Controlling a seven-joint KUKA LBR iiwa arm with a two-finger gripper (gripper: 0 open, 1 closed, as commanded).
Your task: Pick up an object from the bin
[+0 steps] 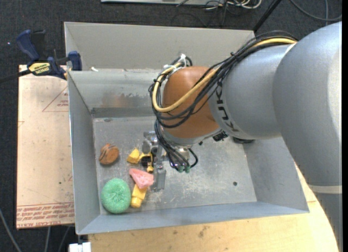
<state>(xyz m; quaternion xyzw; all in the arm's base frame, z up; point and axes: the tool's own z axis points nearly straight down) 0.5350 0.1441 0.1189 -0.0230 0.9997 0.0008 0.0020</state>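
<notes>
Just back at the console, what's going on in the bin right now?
The arm reaches in from the right, its gripper down low in the front-left part of the bin. It sits right beside a pink wedge and a yellow piece. A green fuzzy ball and a brown lump lie further left. Nothing is visibly lifted yet.

Matt grey metal bin (81, 153); fuzzy green ball (116, 195).

Grey bin (81, 136); green ball (116, 195), pink wedge (142, 178), yellow blocks (134, 156), brown lump (109, 154), orange wrist cover (187, 104).
</notes>
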